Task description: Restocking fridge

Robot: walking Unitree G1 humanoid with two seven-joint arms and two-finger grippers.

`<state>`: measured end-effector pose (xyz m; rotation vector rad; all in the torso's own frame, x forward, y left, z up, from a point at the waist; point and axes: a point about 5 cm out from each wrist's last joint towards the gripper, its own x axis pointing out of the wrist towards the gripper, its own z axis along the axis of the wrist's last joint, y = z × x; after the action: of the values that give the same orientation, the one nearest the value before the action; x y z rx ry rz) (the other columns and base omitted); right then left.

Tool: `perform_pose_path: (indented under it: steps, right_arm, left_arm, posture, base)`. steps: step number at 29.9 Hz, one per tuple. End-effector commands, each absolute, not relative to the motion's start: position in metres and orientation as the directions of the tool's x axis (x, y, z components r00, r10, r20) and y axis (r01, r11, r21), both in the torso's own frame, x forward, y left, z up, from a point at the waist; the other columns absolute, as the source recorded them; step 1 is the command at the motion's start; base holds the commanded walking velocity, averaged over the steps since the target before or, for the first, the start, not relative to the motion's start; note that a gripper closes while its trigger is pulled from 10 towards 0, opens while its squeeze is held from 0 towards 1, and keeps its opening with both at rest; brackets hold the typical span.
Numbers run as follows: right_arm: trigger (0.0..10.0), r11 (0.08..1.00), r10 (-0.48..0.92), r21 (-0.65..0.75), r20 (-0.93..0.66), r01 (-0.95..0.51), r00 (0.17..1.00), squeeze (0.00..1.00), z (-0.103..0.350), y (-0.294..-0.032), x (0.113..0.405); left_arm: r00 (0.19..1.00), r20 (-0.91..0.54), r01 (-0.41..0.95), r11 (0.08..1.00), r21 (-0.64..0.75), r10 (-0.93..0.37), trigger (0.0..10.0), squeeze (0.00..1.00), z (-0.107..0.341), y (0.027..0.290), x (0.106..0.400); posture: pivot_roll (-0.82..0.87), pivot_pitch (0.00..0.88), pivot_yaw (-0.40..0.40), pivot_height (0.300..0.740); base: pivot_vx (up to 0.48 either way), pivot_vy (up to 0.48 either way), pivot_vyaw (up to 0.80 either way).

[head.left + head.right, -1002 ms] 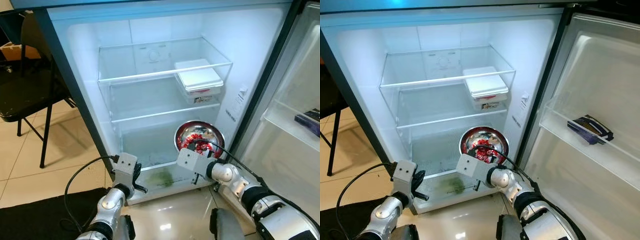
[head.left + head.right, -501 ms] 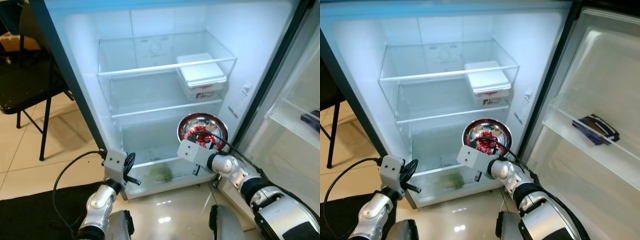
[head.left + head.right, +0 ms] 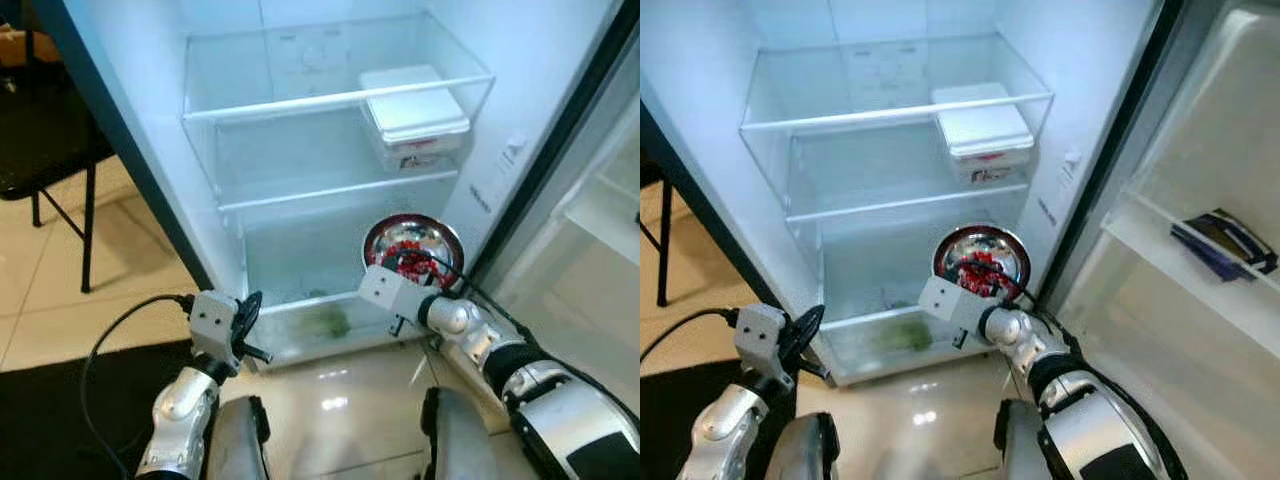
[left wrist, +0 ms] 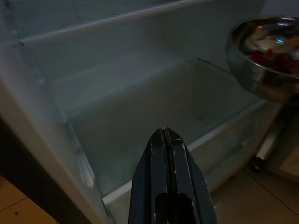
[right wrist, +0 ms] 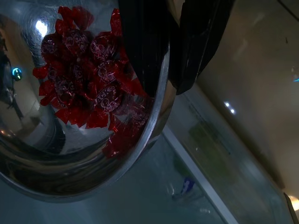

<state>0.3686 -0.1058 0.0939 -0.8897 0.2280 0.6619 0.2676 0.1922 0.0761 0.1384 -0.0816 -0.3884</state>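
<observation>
A shiny steel bowl (image 3: 433, 238) of red wrapped sweets (image 5: 88, 70) hangs in front of the open fridge's lowest compartment, on its right side. My right gripper (image 3: 408, 268) is shut on the bowl's near rim, with one finger (image 5: 142, 42) inside the bowl and the other outside. A white lidded container (image 3: 413, 113) stands on the middle glass shelf (image 3: 290, 195) at the right. My left gripper (image 4: 164, 135) is shut and holds nothing, low before the fridge's left front corner.
The crisper drawer (image 3: 300, 335) at the bottom holds something green. The fridge door (image 3: 1200, 190) stands open on the right, with a dark packet (image 3: 1225, 240) on its shelf. A black chair (image 3: 40, 150) stands to the left, and a black mat (image 3: 60, 400) lies on the tiled floor.
The whole view has shifted and tilted down toward the fridge. My left gripper has drifted to the left. The bowl stays held in my right gripper before the lowest compartment.
</observation>
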Motion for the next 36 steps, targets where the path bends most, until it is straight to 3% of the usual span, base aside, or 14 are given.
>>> perform_pose_path:
  steps: [1,36]
  right_arm:
    - [10.0,0.463,0.439,-0.648,-0.425,-0.605,0.792,0.0,0.101,-0.103,0.372]
    - [10.0,0.438,0.42,-0.722,-0.363,-0.536,0.832,0.0,0.132,-0.094,0.388]
  left_arm:
    - [0.916,0.029,0.393,0.908,0.143,-0.401,10.0,0.0,0.073,0.19,0.261]
    - [0.876,0.114,0.457,0.881,0.119,-0.47,10.0,0.0,0.132,0.151,0.264]
  posture:
    - [0.14,0.314,-0.047,0.395]
    - [0.18,0.47,-0.077,0.395]
  base:
    - [0.0,0.0,0.0]
    - [0.0,0.0,0.0]
